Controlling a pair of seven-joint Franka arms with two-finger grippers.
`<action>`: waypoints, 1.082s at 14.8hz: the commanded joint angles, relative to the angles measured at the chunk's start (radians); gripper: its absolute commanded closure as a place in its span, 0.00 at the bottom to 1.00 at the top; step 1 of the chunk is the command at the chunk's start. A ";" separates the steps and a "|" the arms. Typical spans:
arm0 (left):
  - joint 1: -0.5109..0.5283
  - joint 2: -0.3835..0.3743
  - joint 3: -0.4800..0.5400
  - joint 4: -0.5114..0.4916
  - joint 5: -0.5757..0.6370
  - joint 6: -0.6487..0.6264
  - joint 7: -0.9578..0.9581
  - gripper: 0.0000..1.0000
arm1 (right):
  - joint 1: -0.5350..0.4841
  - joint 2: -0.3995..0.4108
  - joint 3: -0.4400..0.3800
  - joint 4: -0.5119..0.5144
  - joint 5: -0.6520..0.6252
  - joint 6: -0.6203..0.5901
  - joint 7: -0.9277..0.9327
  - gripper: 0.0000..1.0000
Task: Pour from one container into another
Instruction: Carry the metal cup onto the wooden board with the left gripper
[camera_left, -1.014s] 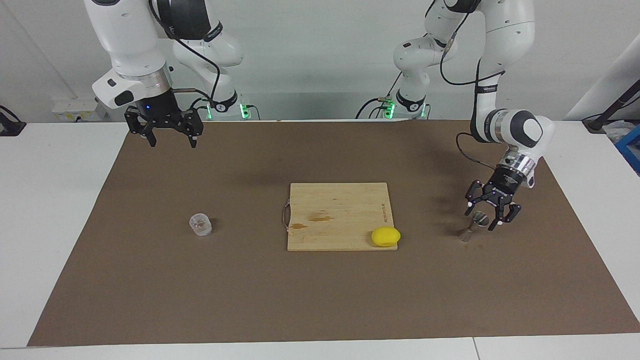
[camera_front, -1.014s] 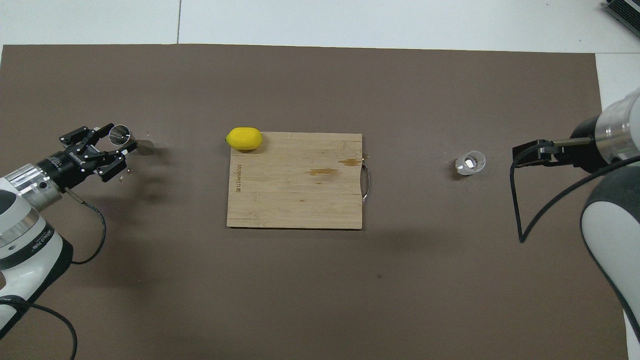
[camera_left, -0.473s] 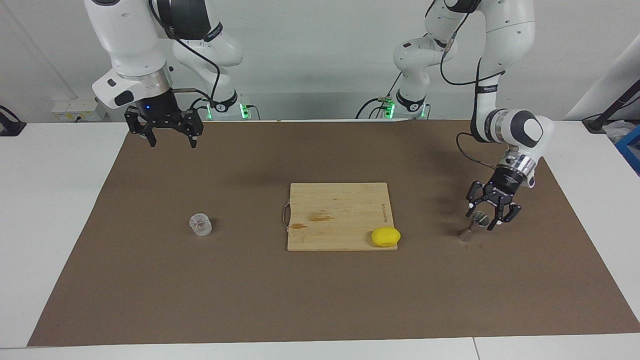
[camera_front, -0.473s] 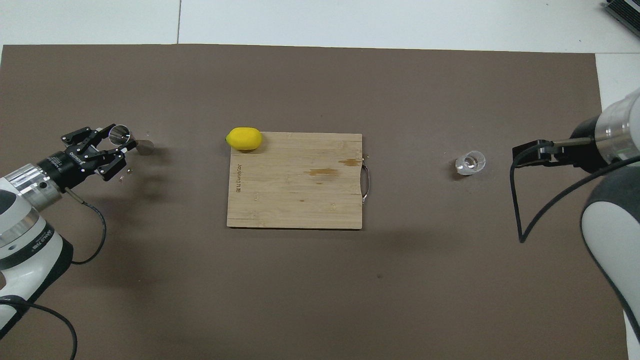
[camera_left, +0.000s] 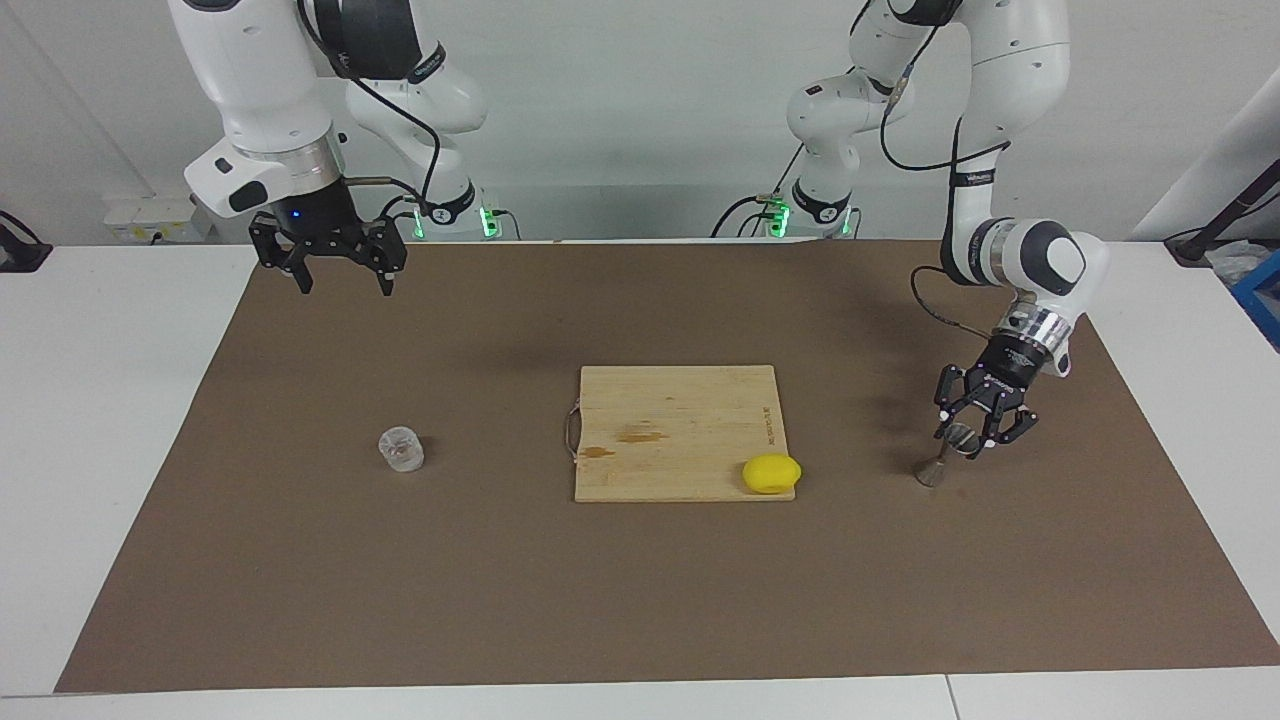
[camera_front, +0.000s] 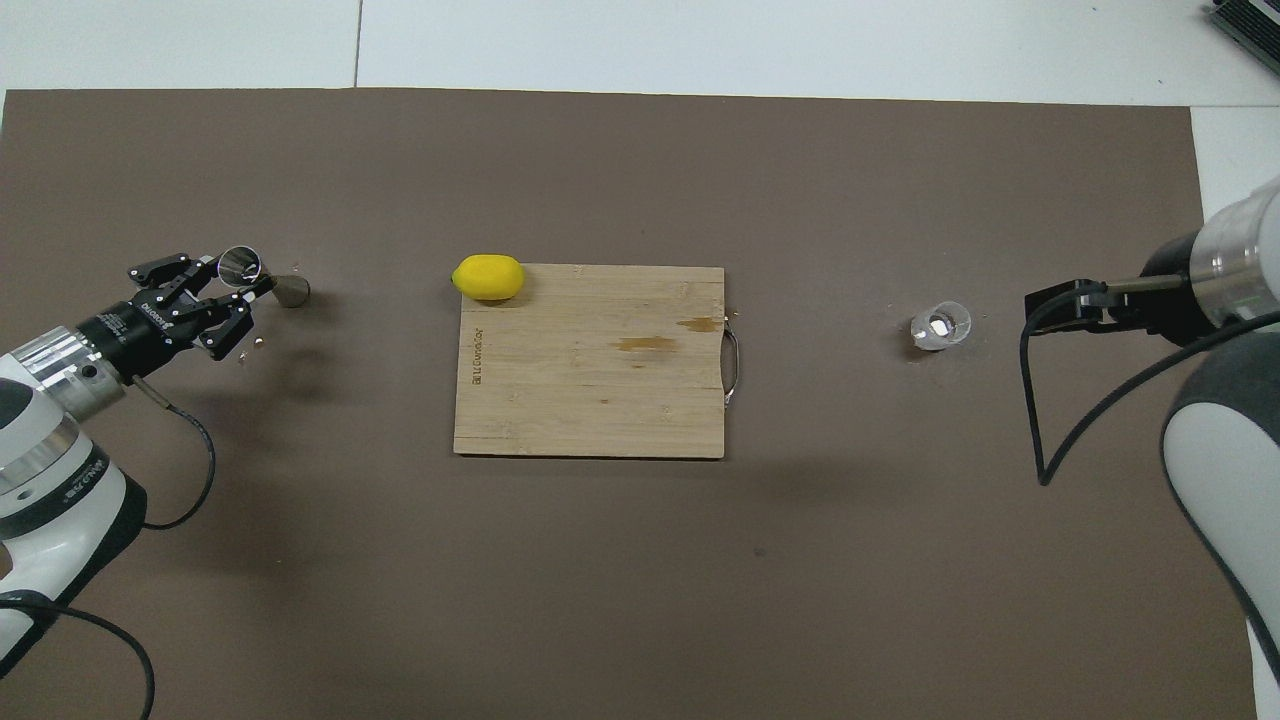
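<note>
The steel jigger (camera_left: 932, 472) stands upright on the brown mat toward the left arm's end; it also shows in the overhead view (camera_front: 291, 291). My left gripper (camera_left: 963, 445) is down at it, fingers shut on its upper cone; in the overhead view the left gripper (camera_front: 235, 290) shows with the cone's open mouth between the fingers. The clear glass cup (camera_left: 401, 449) stands upright on the mat toward the right arm's end, alone; it also shows in the overhead view (camera_front: 940, 325). My right gripper (camera_left: 340, 278) is open and empty, raised over the mat's edge by its base, well apart from the cup.
A wooden cutting board (camera_left: 670, 420) lies mid-table, also in the overhead view (camera_front: 590, 390). A yellow lemon (camera_left: 771, 473) sits on its corner nearest the jigger, also in the overhead view (camera_front: 488, 277). A few small crumbs lie on the mat by the left gripper.
My left gripper's fingers have drawn in around the jigger's upper cone, and the jigger has shifted slightly. The right arm has not moved.
</note>
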 joint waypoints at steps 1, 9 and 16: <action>-0.014 -0.016 0.003 0.029 0.002 -0.055 0.011 1.00 | -0.010 -0.006 0.005 -0.002 -0.001 -0.012 -0.016 0.00; -0.218 -0.034 -0.026 0.114 0.030 -0.147 -0.047 1.00 | -0.010 -0.006 0.005 -0.002 -0.001 -0.012 -0.016 0.00; -0.503 -0.013 -0.026 0.164 0.006 0.031 -0.149 1.00 | -0.010 -0.006 0.005 -0.002 -0.001 -0.012 -0.016 0.00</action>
